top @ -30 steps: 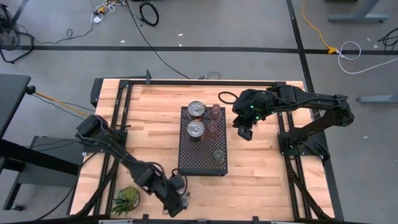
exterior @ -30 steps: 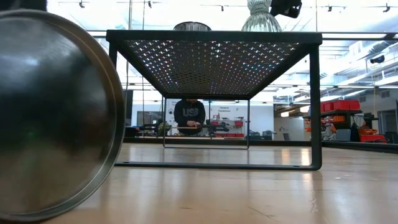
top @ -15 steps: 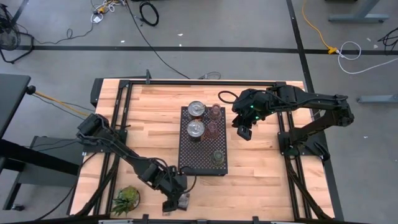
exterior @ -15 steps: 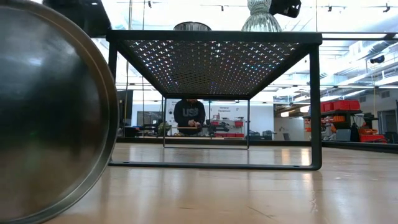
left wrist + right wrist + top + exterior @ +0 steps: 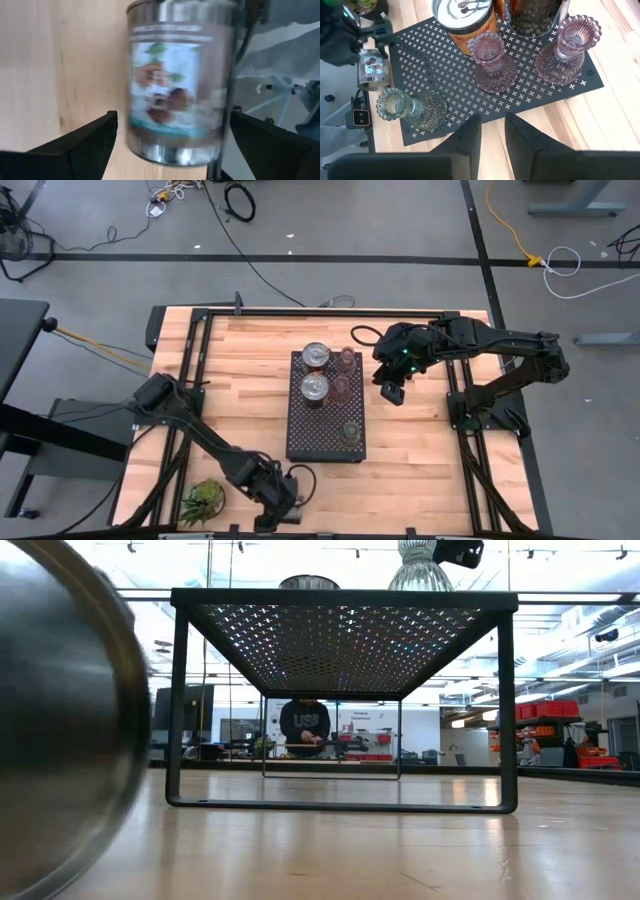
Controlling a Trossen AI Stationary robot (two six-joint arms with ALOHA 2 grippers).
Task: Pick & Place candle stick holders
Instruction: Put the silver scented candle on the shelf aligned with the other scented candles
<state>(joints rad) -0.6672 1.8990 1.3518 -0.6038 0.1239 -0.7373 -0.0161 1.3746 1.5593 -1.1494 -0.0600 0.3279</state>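
A black perforated tray [image 5: 327, 408] carries two silvery metal holders [image 5: 316, 355] [image 5: 314, 388], two pink glass holders [image 5: 492, 60] [image 5: 567, 45] and an olive-green glass holder [image 5: 407, 107]. A third silvery holder [image 5: 180, 80] with a picture label is at the table's near edge, and it fills the left of the low view [image 5: 60, 740]. My left gripper [image 5: 173, 120] is open there, one finger on each side of this holder. My right gripper [image 5: 492, 142] is partly open and empty above the table, beside the tray's right edge [image 5: 393, 392]. My left gripper has its two fingers [image 5: 90, 142] on either side of the silvery holder's wall [image 5: 145, 125]. I cannot tell whether they touch it.
A spiky green plant [image 5: 203, 500] stands at the near left corner beside my left arm. The low camera's small box [image 5: 360, 117] sits at the near edge by the silvery holder. The tray stands on thin legs [image 5: 510, 710]. A person [image 5: 305, 725] stands far behind the table.
My left gripper has swung about near the table's near edge beside the plant. In the low view the silvery holder has shifted toward the picture's left, and it now shows blurred.
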